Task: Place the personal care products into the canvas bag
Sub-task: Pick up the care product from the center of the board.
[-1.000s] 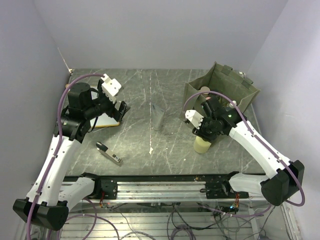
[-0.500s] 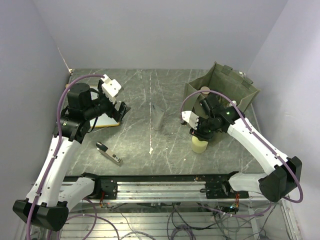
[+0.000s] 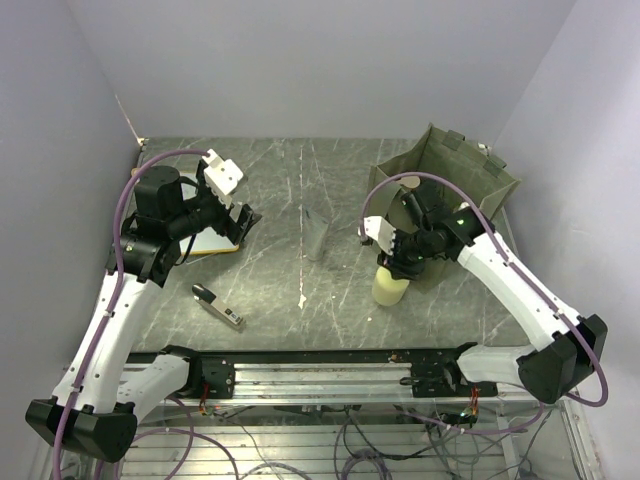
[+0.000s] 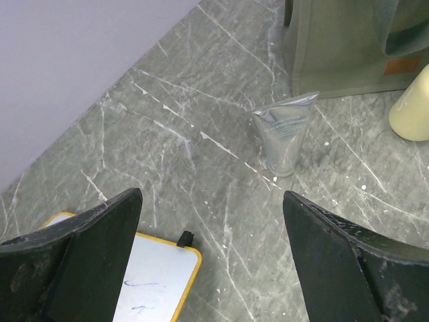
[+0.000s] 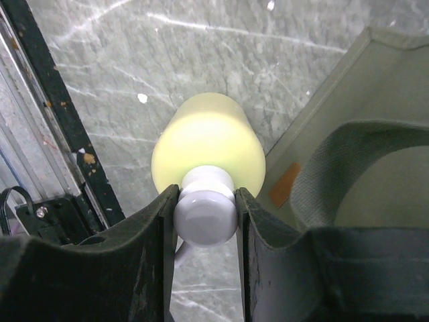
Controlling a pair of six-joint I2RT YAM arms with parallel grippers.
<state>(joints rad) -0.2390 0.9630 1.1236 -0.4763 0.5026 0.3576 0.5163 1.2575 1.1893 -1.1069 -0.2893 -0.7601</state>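
Observation:
My right gripper (image 3: pixel 399 266) (image 5: pixel 204 218) is shut on the white cap of a pale yellow-green bottle (image 3: pixel 388 288) (image 5: pixel 208 142), which hangs upright just in front of the olive canvas bag (image 3: pixel 490 185) (image 5: pixel 355 74). A pink-capped product (image 3: pixel 409 182) shows inside the bag. A translucent grey container (image 3: pixel 317 237) (image 4: pixel 283 131) stands mid-table. My left gripper (image 3: pixel 243 222) (image 4: pixel 211 268) is open and empty above the left side of the table. The yellow-green bottle (image 4: pixel 415 106) and the bag (image 4: pixel 348 47) also show at the right of the left wrist view.
A flat white board with a yellow edge (image 3: pixel 213 242) (image 4: pixel 151 282) lies under my left gripper. A slim black-and-silver gadget (image 3: pixel 218 306) lies near the front left. The black rail (image 5: pixel 60 127) marks the table's near edge. Walls close in on the left, back and right.
My right gripper has moved left with the yellow-green bottle in it. The left arm has not moved.

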